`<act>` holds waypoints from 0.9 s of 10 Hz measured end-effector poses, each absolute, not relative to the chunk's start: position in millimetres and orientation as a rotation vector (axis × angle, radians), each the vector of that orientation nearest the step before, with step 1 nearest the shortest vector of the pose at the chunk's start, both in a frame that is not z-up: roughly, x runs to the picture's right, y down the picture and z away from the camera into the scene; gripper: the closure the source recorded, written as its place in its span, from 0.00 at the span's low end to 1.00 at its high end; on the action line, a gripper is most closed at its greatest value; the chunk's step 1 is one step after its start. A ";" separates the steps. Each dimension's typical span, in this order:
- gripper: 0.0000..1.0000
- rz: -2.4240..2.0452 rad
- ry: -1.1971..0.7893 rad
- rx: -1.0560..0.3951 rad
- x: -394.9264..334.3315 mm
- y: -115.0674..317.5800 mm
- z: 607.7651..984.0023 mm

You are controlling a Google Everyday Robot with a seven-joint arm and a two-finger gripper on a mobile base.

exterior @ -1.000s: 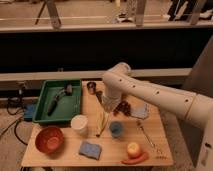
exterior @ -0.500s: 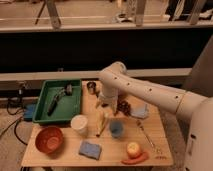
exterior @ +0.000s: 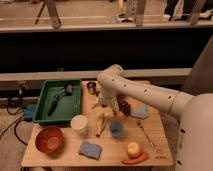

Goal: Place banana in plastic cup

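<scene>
The pale yellow banana lies on the wooden table, pointing away from the camera, between the white cup and the blue-grey plastic cup. The plastic cup stands upright just right of the banana's near end. My gripper hangs at the end of the white arm, directly over the banana's far end, which shows between the open fingers. I cannot tell whether it touches the banana.
A green tray with utensils sits at the left, and a small metal cup behind the gripper. A red bowl, blue sponge, apple, orange carrot, blue cloth and a utensil also lie on the table.
The arm has shifted a little left and lower, bringing the gripper down over the banana's far end. The banana and cups stay about where they were.
</scene>
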State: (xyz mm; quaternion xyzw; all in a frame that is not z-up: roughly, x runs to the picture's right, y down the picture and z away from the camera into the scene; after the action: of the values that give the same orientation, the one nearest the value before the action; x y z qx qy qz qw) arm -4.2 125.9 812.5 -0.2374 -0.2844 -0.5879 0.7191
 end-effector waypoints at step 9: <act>0.20 -1.356 -0.610 -0.542 -10.2 165.4 845.9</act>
State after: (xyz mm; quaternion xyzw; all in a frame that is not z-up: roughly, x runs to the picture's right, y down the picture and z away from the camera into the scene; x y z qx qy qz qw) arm -10.2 165.4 845.9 -0.2434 -0.2743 -0.6094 0.7030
